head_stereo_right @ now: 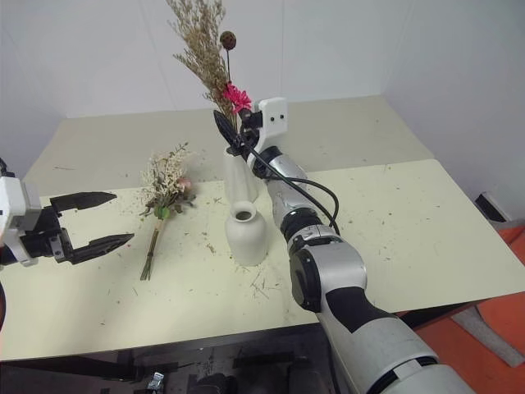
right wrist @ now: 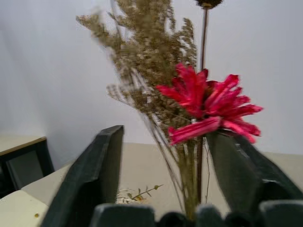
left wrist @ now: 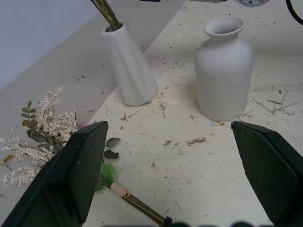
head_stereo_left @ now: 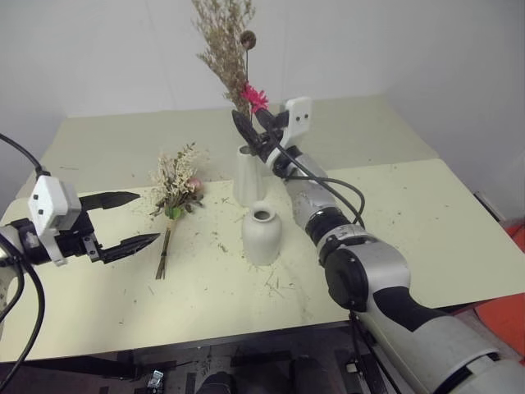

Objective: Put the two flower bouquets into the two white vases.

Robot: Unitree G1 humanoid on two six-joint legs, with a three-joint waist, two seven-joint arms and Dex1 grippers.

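While I watch from the head cameras, the scene reads so:

Tall vase (head_stereo_left: pixel 244 174): upright on the table (head_stereo_left: pixel 426 222), holding the dried-grass bouquet (head_stereo_left: pixel 223 41) with its red-pink daisy (head_stereo_left: pixel 254 98).
Right gripper (head_stereo_left: pixel 256 130): I see its jaws spread on either side of the stems just above the vase mouth, not pinching them.
Squat vase (head_stereo_left: pixel 261 234): nothing in it, just in front of the tall one.
Rose bouquet (head_stereo_left: pixel 175 190): lying flat on the table, left of both vases.
Left gripper (head_stereo_left: pixel 123 220): jaws wide apart, hovering near that bouquet, gripping nothing.
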